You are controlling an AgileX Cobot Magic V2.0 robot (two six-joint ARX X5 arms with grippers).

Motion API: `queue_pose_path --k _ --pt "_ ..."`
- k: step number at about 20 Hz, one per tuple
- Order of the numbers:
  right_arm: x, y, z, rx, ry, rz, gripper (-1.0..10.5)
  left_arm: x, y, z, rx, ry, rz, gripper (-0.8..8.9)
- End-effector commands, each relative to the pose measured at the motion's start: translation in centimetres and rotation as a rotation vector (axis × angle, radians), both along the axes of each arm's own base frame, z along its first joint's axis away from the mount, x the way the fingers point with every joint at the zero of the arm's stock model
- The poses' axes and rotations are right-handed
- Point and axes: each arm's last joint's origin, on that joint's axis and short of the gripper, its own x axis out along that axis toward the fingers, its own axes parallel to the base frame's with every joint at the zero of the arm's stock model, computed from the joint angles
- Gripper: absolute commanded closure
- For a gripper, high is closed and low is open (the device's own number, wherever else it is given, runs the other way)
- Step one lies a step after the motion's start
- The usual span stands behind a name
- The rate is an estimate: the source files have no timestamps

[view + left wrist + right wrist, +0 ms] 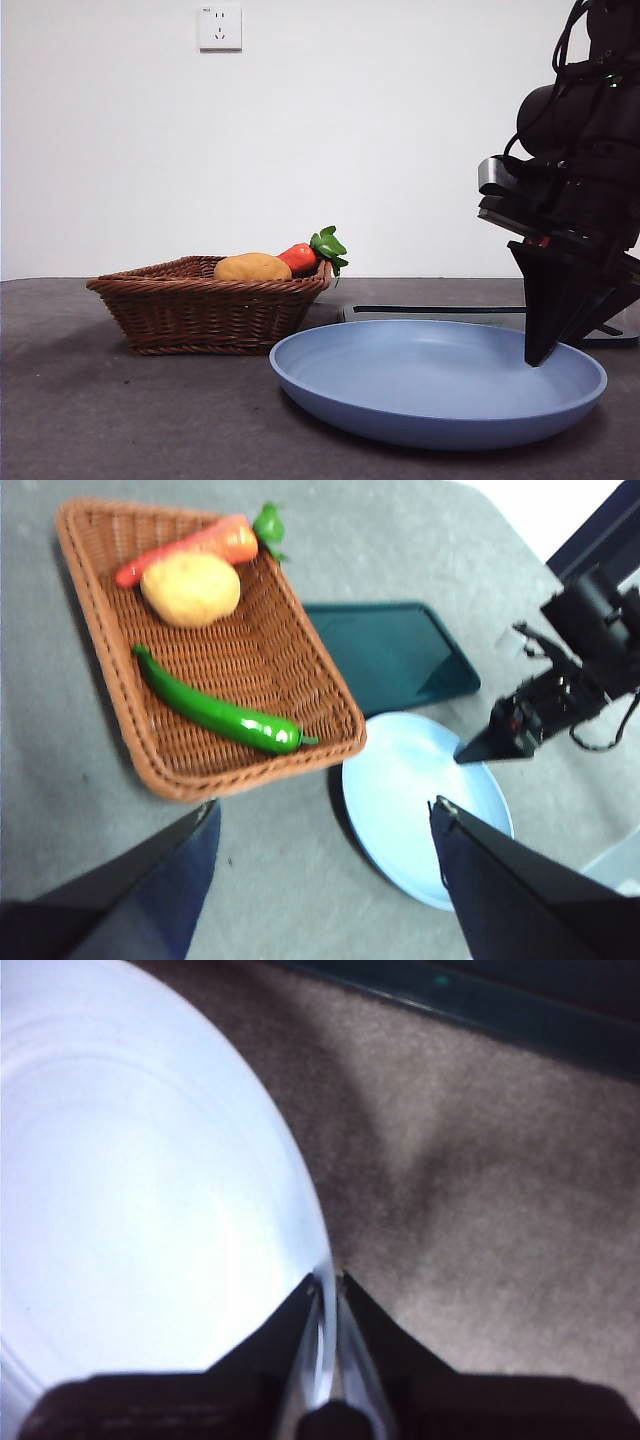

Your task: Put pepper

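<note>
The green pepper [215, 712] lies in the wicker basket [95, 650], beside a potato [190, 588] and a carrot [190, 548]. In the front view the basket's wall [200, 310] hides the pepper. My left gripper [325, 825] is open and empty, high above the table, with the basket and the blue plate [400, 780] ahead of it. My right gripper [327, 1280] is shut on the rim of the plate [130, 1190]. In the front view it [540, 355] reaches down onto the right rim of the plate [400, 420].
A dark flat tray [385, 655] lies behind the plate, next to the basket, and also shows in the front view [440, 312]. The right arm [580, 670] shows in the left wrist view. A wall socket [220, 27] is on the back wall.
</note>
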Motion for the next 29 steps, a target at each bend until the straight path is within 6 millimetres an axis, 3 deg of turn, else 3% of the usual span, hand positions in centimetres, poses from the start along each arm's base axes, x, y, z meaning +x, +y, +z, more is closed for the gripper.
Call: queue_pose_path --k 1,9,14,17,21,29 --pt "-0.2 0.1 1.3 -0.003 -0.039 0.001 9.4 1.0 -0.4 0.4 -0.035 0.004 0.005 4.51" --pt "-4.6 -2.5 10.2 0.000 -0.337 -0.079 9.4 8.1 -4.9 -1.8 0.039 0.190 0.084 4.51" --pt "-7.7 -4.4 13.8 0.034 -0.490 -0.136 9.4 14.2 -9.2 -1.9 0.121 0.301 0.102 4.51" --pt "-8.9 -5.0 14.8 0.043 -0.536 -0.153 9.4 17.6 -11.5 -2.7 0.233 0.380 0.157 4.51" --pt "-9.4 -5.1 15.2 0.049 -0.557 -0.155 9.4 20.5 -13.3 -4.6 0.288 0.490 0.217 4.51" --pt "-9.4 -5.1 15.2 0.048 -0.559 -0.150 9.4 22.5 -14.4 -9.2 0.315 0.644 0.284 4.51"
